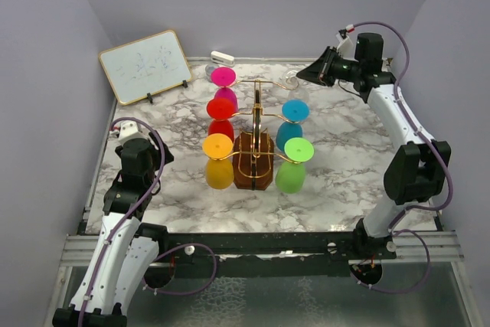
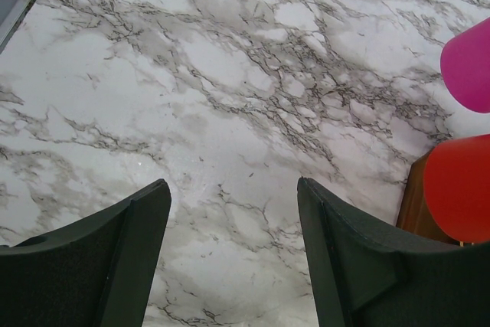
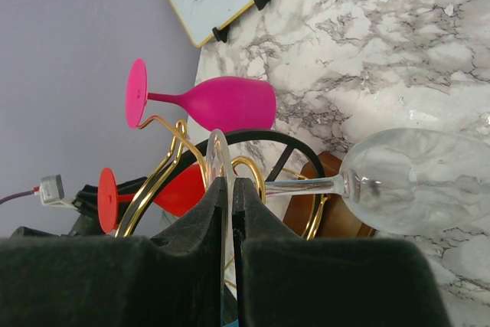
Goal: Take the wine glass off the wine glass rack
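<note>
Top external gives me lilac walls, the marble table and the wine glass rack mid-table. Right wrist shows the clear wine glass at a gold hook, its foot pinched by my right gripper. The left gripper gapes over marble.

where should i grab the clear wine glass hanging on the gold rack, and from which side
Take the clear wine glass by its flat foot, pinched edge-on from the outer side, away from the rack post. It hangs bowl down with the thin stem held in the wire hook, so the foot is the exposed part. The right pincer is closed on it that way.
</note>
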{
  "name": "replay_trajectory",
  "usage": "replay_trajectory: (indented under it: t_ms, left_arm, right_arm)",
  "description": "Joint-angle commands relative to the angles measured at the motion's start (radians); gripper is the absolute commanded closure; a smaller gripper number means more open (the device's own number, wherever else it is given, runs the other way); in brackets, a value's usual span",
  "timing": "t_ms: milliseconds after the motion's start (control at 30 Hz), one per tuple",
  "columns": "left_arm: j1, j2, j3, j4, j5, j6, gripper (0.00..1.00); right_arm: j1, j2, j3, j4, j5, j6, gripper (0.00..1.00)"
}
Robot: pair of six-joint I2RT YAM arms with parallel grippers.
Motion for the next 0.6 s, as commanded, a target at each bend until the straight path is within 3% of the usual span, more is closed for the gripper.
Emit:
replay_trajectory:
  t_ms: [0,567]
  left_arm:
    - [0.006,-0.001,0.016,0.006,-0.014,-0.009,0.30]
    - [0.012,0.006,0.014,0.010,-0.005,-0.010,0.30]
  right_arm:
    - [0.001,-0.072,-0.044,0.094,0.006,0.063,0.99]
    - [0.001,-0.132,-0.160,0.245,-0.122,0.166,0.99]
